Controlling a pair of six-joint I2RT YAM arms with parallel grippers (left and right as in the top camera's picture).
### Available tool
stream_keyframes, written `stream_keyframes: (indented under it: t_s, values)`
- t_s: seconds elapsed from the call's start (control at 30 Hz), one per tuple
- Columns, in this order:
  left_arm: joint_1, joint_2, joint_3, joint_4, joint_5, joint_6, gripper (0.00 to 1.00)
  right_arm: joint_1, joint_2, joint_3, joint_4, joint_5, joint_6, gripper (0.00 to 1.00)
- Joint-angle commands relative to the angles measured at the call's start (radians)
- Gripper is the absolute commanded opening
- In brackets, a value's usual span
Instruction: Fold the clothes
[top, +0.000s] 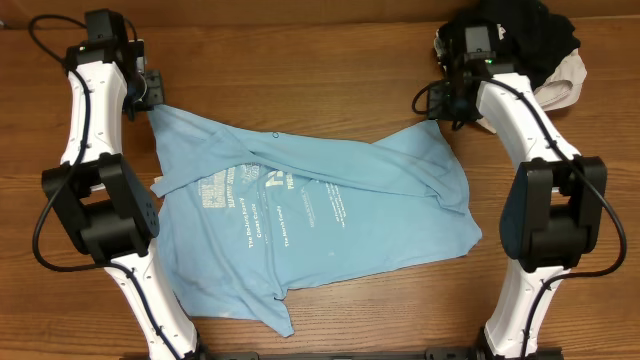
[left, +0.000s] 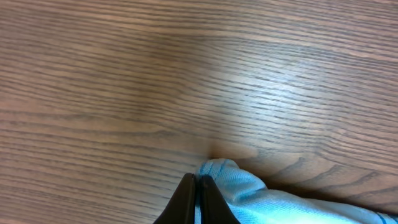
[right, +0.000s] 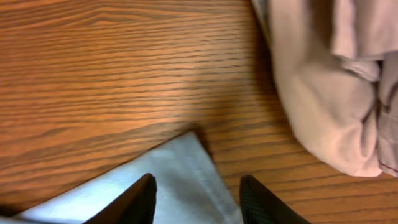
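Wooden table (top: 300, 80) carries the shirt (top: 330, 215), spread wrinkled mid-table, print up. At its far left corner the left gripper (left: 198, 186) is pinched tight on the cloth. At the far right corner the right gripper (right: 198, 183) stands spread wide over the fabric, gripping nothing. Beyond it lie a beige garment (right: 317, 93) and a black garment (top: 530, 35).

Left fingers (left: 186, 202) pinched shut; right fingers (right: 134, 202) spread apart.

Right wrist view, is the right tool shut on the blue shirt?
No, the right tool is open, jaws spread over a corner of the blue shirt.
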Motion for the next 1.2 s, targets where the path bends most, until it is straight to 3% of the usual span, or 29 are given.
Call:
stream_keyframes:
  t_s: [0.0, 0.53, 0.77, 0.8, 0.87, 1.17]
  values:
    - [0.007, 0.009, 0.023, -0.003, -0.016, -0.013, 0.04, -0.008, 0.037, -0.004, 0.017, -0.017, 0.014, 0.43]
    - [0.004, 0.009, 0.023, -0.027, -0.016, -0.013, 0.04, -0.006, 0.112, -0.044, 0.125, -0.077, 0.014, 0.4]
    - [0.004, 0.009, 0.023, -0.042, -0.013, -0.013, 0.04, -0.006, 0.116, -0.044, 0.15, -0.091, 0.014, 0.27]
    - [0.004, 0.009, 0.023, -0.042, -0.013, -0.013, 0.04, -0.006, 0.116, -0.044, 0.149, -0.091, 0.014, 0.14]
    - [0.004, 0.009, 0.023, -0.043, -0.013, -0.013, 0.04, -0.006, 0.116, -0.044, 0.15, -0.091, 0.014, 0.04]
    - [0.004, 0.009, 0.023, -0.044, -0.013, -0.013, 0.04, -0.007, 0.116, -0.003, 0.187, -0.101, 0.018, 0.04]
